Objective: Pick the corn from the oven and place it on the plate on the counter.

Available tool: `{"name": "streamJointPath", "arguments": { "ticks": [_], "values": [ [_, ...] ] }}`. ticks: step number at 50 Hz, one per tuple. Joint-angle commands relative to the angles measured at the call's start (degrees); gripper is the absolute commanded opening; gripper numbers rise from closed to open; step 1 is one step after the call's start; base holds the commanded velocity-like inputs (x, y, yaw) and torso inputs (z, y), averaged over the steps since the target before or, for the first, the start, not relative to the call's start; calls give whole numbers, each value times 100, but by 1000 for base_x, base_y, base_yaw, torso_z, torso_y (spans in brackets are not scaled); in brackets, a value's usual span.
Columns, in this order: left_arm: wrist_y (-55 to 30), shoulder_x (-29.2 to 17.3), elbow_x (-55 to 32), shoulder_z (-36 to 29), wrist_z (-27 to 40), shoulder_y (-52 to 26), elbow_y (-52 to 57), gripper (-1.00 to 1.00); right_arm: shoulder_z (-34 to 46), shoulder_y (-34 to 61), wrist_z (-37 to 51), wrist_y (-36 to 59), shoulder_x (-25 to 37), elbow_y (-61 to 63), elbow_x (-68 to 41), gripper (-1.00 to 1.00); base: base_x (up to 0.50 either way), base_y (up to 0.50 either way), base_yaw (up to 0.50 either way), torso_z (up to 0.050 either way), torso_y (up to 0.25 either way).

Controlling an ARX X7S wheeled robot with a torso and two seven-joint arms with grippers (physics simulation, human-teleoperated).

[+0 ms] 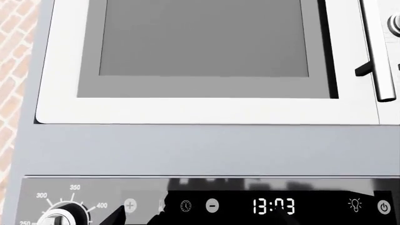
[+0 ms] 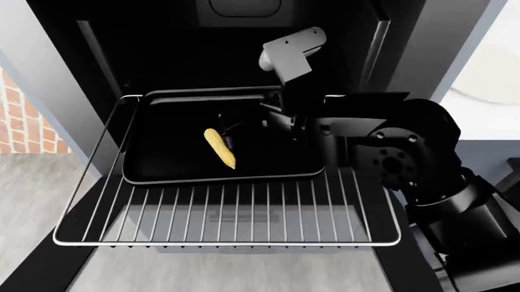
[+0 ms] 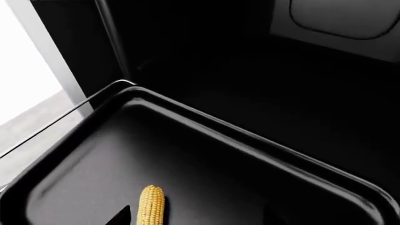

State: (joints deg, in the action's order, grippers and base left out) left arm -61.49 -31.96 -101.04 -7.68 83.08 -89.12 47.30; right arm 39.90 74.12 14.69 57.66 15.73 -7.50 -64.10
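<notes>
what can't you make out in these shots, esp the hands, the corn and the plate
- Right hand: in the head view its fingers are dark against the black tray; open or shut cannot be told.
- Left hand: only a dark tip at the left wrist view's edge, below the control panel.
- Corn: its lower end is cut off by the right wrist view's edge.
- Plate: mostly cut off by the head view's edge and the oven wall.

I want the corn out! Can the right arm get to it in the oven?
Probably yes. The corn lies bare on the tray, the rack is pulled out, and the right gripper hangs right beside it, nothing between.
</notes>
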Motion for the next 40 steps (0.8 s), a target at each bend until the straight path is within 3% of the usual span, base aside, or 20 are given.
{"name": "streamJointPath", "arguments": {
  "ticks": [1, 40],
  "values": [
    [66, -43, -7, -22, 11, 23, 33, 100, 139, -112, -116, -114, -95, -121, 87, 100, 0, 0, 0, 0, 0],
    [210, -119, 31, -186, -33, -14, 33, 100, 481, -449, -332, -492, -367, -546, 327, 100, 0, 0, 0, 0, 0]
  ]
}}
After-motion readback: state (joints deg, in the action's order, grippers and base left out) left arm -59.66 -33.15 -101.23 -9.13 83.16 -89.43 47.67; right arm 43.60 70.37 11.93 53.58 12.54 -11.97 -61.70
